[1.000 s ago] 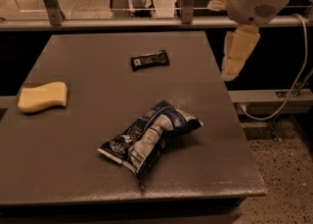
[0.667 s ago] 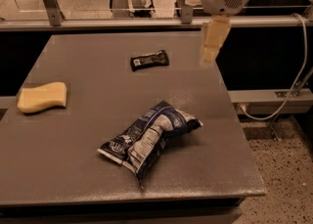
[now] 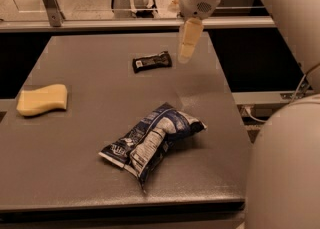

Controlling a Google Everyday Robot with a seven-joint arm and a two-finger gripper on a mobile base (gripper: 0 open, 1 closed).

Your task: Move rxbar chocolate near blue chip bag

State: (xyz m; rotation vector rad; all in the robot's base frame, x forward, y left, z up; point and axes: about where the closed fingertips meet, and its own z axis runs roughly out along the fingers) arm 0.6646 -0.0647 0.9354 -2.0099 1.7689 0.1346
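Observation:
The rxbar chocolate is a small flat black bar with white text, lying on the far middle of the grey table. The blue chip bag is a large crumpled dark-blue and white bag lying near the table's front centre. My gripper hangs from the white arm at the upper right, just right of the bar and slightly above the table, pointing down. It holds nothing.
A yellow sponge lies at the table's left side. A rail with a metal post runs behind the table. The robot's white body fills the lower right. The table's right edge drops off beside it.
The arm has swung left across the table's right edge, bringing the gripper from beyond the right side to just beside the black bar. The objects have not moved.

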